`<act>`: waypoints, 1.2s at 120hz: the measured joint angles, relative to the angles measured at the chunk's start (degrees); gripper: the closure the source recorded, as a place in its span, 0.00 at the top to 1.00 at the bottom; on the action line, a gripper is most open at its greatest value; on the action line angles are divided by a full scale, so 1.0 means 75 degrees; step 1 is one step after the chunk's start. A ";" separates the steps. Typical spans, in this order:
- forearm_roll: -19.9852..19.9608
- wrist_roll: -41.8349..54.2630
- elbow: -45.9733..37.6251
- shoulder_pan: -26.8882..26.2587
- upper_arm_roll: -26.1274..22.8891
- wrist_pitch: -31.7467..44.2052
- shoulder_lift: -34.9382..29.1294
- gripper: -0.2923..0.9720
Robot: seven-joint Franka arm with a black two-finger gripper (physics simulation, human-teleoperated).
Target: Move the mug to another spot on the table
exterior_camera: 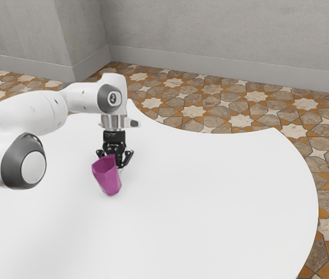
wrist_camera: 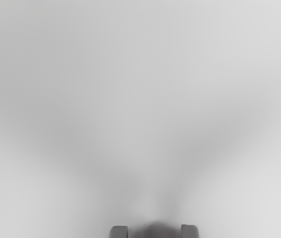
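Gripper (exterior_camera: 118,162) hangs low over the white table (exterior_camera: 222,197), fingers (wrist_camera: 119,231) apart, while the purple mug (exterior_camera: 107,177) sits tilted on the table just beside it, camera side; cannot tell whether they touch.

Arm (exterior_camera: 48,113): we reach from the exterior view's left, wrist pointing down.
Gripper (exterior_camera: 116,159): our fingers (wrist_camera: 119,231) seem parted.
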 joint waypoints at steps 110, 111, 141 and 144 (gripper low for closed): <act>0.0543 0.1101 -0.5279 -0.0242 0.0108 0.2935 -0.6240 0.75; 0.0535 0.1106 -0.5277 -0.0244 0.0107 0.2918 -0.6289 0.75; 0.0415 0.1065 -0.4326 -0.1745 0.1327 0.2043 -0.6802 0.76; 0.0410 0.1055 -0.4249 -0.1839 0.1432 0.1954 -0.6776 0.76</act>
